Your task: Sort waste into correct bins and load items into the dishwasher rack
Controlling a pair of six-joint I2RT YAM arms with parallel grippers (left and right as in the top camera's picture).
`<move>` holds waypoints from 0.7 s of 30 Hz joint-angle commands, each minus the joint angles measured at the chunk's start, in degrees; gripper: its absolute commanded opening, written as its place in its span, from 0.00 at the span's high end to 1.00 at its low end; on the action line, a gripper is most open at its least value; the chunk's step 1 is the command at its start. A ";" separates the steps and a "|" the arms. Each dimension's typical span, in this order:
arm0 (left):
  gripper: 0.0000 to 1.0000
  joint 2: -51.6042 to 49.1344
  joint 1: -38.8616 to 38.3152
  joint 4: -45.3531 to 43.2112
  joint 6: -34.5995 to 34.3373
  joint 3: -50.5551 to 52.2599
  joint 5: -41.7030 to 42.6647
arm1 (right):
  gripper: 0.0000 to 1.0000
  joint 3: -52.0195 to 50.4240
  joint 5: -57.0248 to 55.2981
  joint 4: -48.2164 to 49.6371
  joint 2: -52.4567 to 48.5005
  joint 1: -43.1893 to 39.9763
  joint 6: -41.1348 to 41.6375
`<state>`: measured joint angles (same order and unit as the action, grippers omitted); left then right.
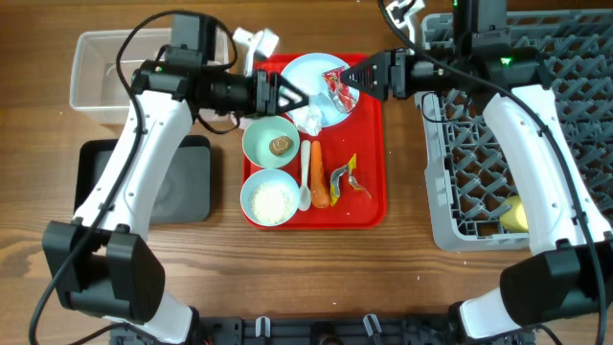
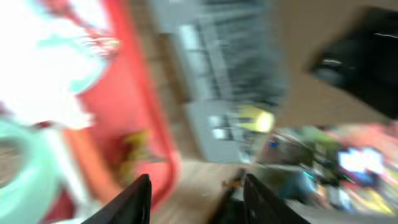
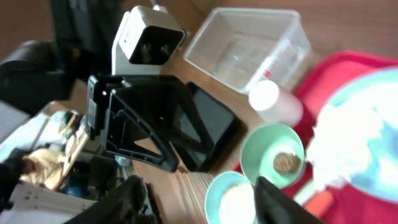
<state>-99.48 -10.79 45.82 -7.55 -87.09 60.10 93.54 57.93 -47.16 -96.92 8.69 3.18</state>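
On the red tray [image 1: 369, 144] lies a pale blue plate [image 1: 302, 72] with a red wrapper [image 1: 338, 88] on it, next to white tissue [image 1: 308, 117]. One bowl [image 1: 257, 142] holds a brown lump [image 1: 281, 146], the other [image 1: 247, 196] holds rice. A white spoon [image 1: 306, 177], a carrot [image 1: 319, 182] and a yellow wrapper [image 1: 347, 179] lie beside them. My left gripper [image 1: 292, 96] is open and empty over the tray's upper left, by the tissue. My right gripper [image 1: 354, 75] is open and empty just right of the red wrapper. A yellow cup [image 1: 514, 216] sits in the grey rack [image 1: 479, 144].
The clear tub [image 1: 105, 67] stands at the back left, with the black bin [image 1: 182, 177] in front of it. A pale cup-like object [image 1: 254, 40] lies at the tray's left edge. The left wrist view is blurred. The right wrist view shows both bowls [image 3: 273, 152] and the tub [image 3: 249, 43].
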 commanded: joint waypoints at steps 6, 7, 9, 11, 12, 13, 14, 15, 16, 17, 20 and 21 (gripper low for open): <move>0.27 -1.95 0.02 2.10 1.79 -0.24 -49.40 | 0.17 -0.24 -14.16 -6.05 -0.96 0.24 -0.15; 0.27 -3.02 0.00 1.53 2.89 -0.24 -49.33 | 0.16 -0.24 -14.97 -6.51 -0.98 0.24 -0.17; 0.25 -5.77 0.02 1.55 2.71 -0.24 -49.31 | 0.16 -0.24 -15.15 -6.73 -1.01 0.24 -0.20; 0.23 -8.87 0.02 0.13 0.66 -0.24 -49.29 | 0.16 -0.24 -15.17 -6.73 -1.03 0.24 -0.20; 0.23 -10.29 0.02 -1.79 0.68 -0.24 -49.27 | 0.16 -0.24 -15.63 -6.73 -1.03 0.24 -0.13; 0.22 -11.08 0.00 -4.11 0.70 -0.24 -49.27 | 0.16 -0.24 -16.04 -6.73 -1.03 0.24 -0.13; 0.22 -11.23 -0.11 -5.97 0.72 -0.24 -49.29 | 0.16 -0.24 -16.02 -6.73 -1.03 0.24 -0.11; 0.21 -11.23 -0.31 -7.15 0.85 -0.24 -49.31 | 0.16 -0.24 -16.02 -6.73 -1.03 0.24 -0.11; 0.20 -11.72 -0.94 -9.35 1.20 -0.24 -49.33 | 0.16 -0.24 -16.04 -6.71 -1.03 0.24 -0.13; 0.12 -12.85 -1.49 -11.04 1.51 -0.24 -49.35 | 0.16 -0.24 -16.22 -6.71 -1.03 0.24 -0.15; 0.08 -16.24 -3.78 -12.13 4.37 -0.24 -51.95 | 0.16 -0.24 -16.24 -6.95 -1.03 0.24 -0.17; 0.07 -16.52 -4.22 -12.13 4.37 -0.24 -53.51 | 0.16 -0.24 -16.61 -6.95 -1.03 0.24 -0.15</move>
<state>-114.52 -13.96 34.00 -4.91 -87.05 10.07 93.51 42.33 -54.04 -97.19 8.69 3.20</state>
